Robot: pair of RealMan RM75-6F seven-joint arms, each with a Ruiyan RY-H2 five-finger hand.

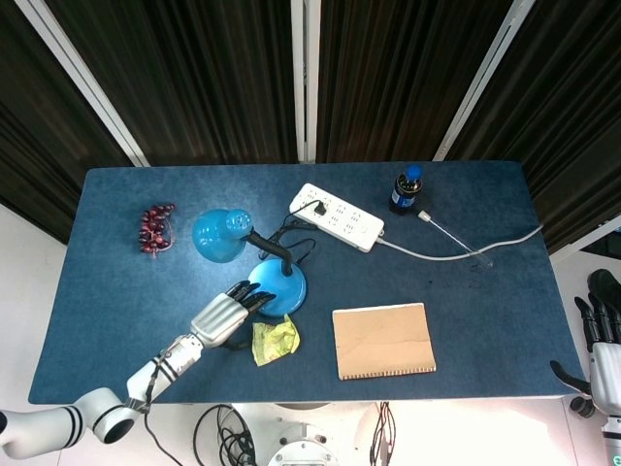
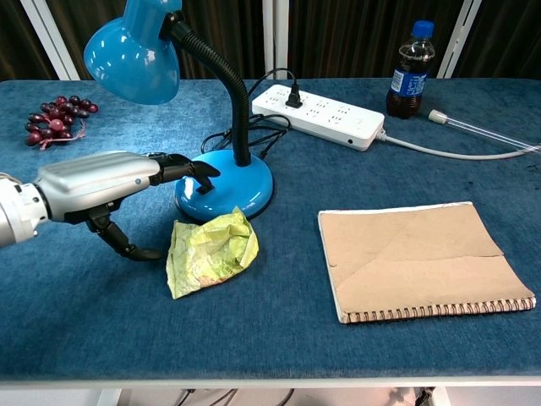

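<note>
Grapes (image 2: 56,117), power strip (image 2: 319,111), cola bottle (image 2: 409,70) and notebook (image 2: 423,258) lie about.

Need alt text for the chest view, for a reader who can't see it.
The left hand reaches over a blue table, fingertips at the base of a blue lamp, thumb beside a crumpled yellow wrapper. A notebook lies to the right; grapes, a power strip and a bottle sit behind.
</note>
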